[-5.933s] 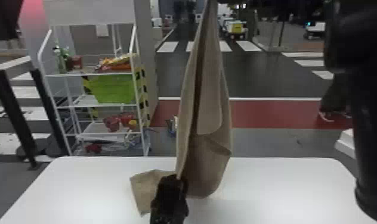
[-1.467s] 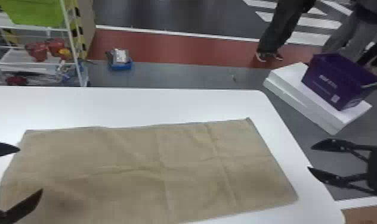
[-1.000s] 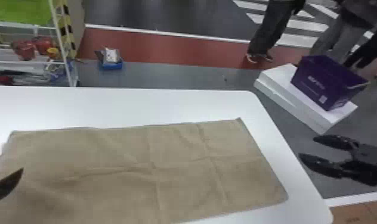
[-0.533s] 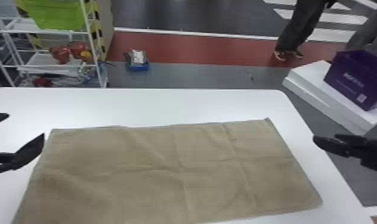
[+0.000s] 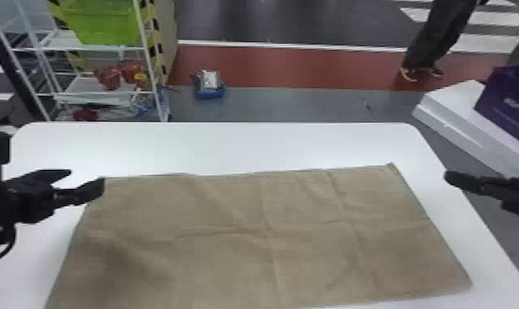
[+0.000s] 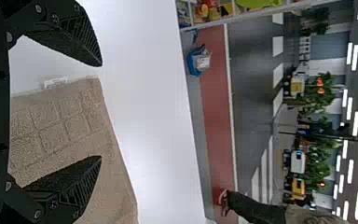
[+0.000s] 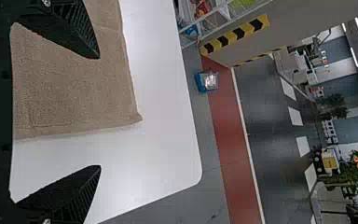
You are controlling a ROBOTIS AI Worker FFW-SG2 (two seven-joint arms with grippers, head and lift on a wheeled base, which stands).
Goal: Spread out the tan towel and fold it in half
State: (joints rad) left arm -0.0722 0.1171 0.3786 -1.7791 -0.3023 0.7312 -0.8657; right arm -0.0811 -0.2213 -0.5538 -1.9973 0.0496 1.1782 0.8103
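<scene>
The tan towel (image 5: 246,238) lies spread on the white table, lightly creased, its near edge running out of the head view at the bottom. My left gripper (image 5: 86,181) is above the table by the towel's far left corner; in the left wrist view the same gripper (image 6: 100,112) stands open, with the towel (image 6: 60,135) beyond its fingers. At the right side, my right gripper (image 5: 449,178) hangs beside the towel's right edge. In the right wrist view that gripper (image 7: 99,112) is open and holds nothing, a corner of the towel (image 7: 74,84) showing past it.
Around the towel, a white table (image 5: 238,144) shows along the far side and right edge. Behind it on the left stands a white wire shelf (image 5: 102,96) with a green bin (image 5: 106,22). A purple box (image 5: 509,102) rests on white slabs (image 5: 447,111) at the right.
The towel, held up earlier, now lies spread on the table. Since half a second ago the head view has shifted, and more of the left arm shows above the towel's far left corner.
</scene>
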